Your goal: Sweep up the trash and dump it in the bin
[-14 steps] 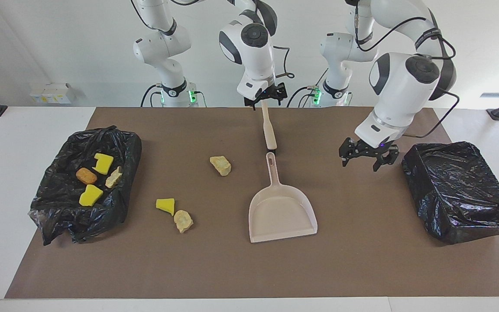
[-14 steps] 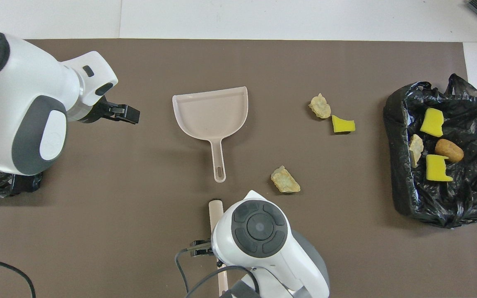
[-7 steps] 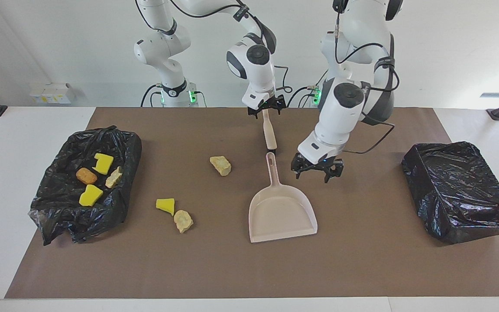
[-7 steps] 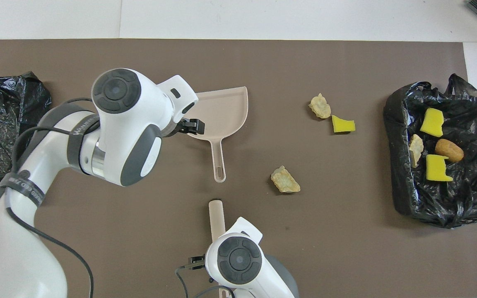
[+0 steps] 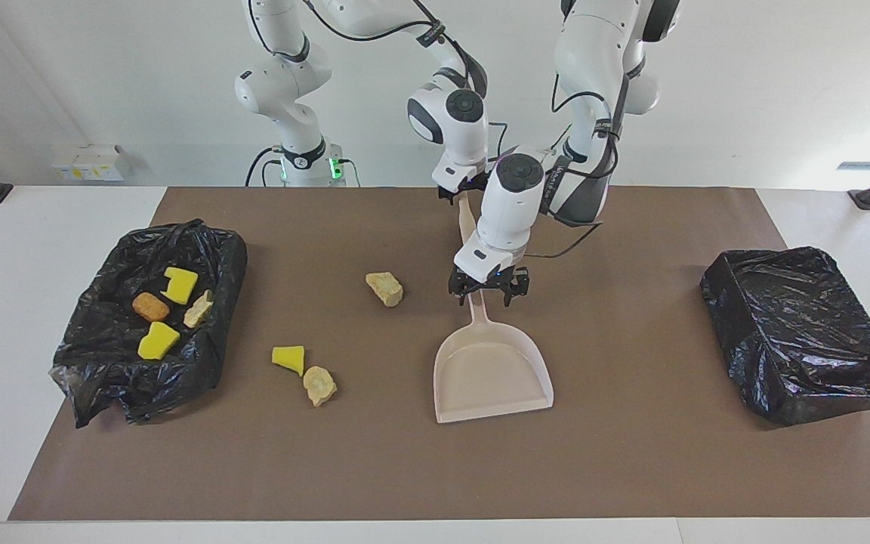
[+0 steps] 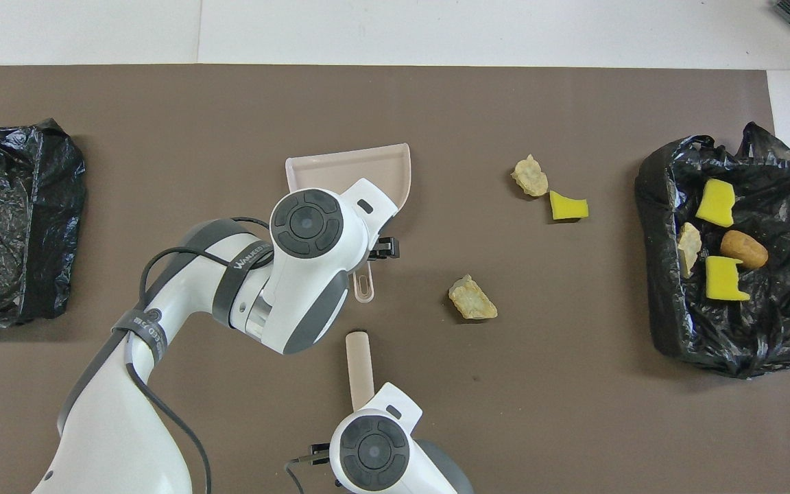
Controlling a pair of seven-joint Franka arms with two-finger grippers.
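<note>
Three bits of trash lie loose on the brown mat: a beige foam lump (image 5: 384, 288) (image 6: 472, 299), a yellow sponge wedge (image 5: 288, 358) (image 6: 567, 206) and another beige lump (image 5: 319, 385) (image 6: 530, 175). Several more bits lie in the black-bag bin (image 5: 103, 363) (image 6: 779, 343) at the right arm's end. The beige dustpan (image 5: 492, 374) (image 6: 340, 175) lies mid-mat. My left gripper (image 5: 488, 291) is open, low over the dustpan's handle (image 5: 480, 306), fingers either side of it. My right gripper (image 5: 465, 193) is open around the top of a beige stick handle (image 5: 467, 227) (image 6: 358, 360), which slants down to the mat.
A second black-bag bin (image 5: 801, 332) (image 6: 11, 219) stands at the left arm's end of the mat and holds nothing I can see. The brown mat (image 5: 631, 453) covers most of the white table.
My left arm has swung from beside the black-bag bin at its own end to the dustpan's handle and come lower. My right arm has drawn slightly back toward the robots.
</note>
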